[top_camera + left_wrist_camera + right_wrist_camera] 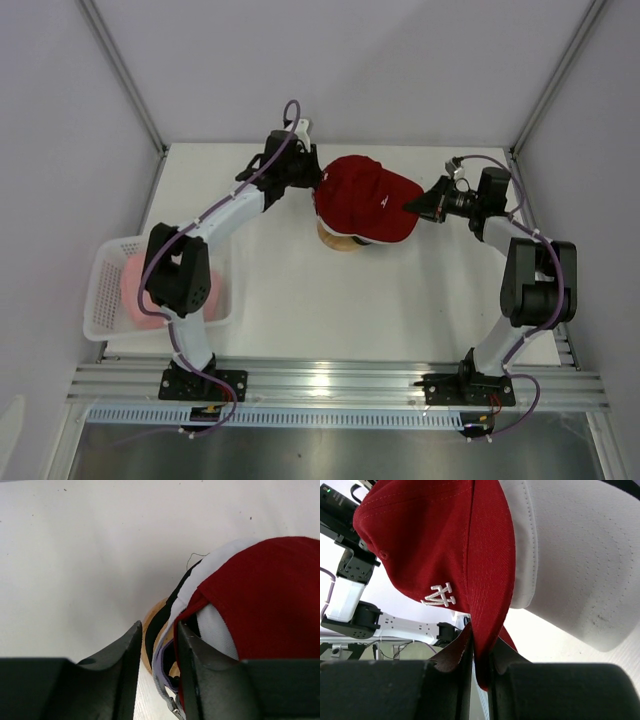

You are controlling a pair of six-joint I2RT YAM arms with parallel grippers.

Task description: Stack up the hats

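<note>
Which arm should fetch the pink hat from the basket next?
Left, probably: the pink hat lies in the basket beside that arm's base; the right claw pinches the red hat.

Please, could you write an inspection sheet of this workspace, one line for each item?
Surface: white table, no stains seen.
Job's things: red cap tops the white cap and lavender cap on the wooden stand; pink cap lies in the basket, not yet stacked.
Clutter: nothing seen.
Grippers: right gripper shut on the red cap's brim; left gripper open, fingers either side of the caps' back straps.
Cables: purple cables run along both arms, off the caps.
Surroundings: white walls; metal rail at the near edge.
</note>
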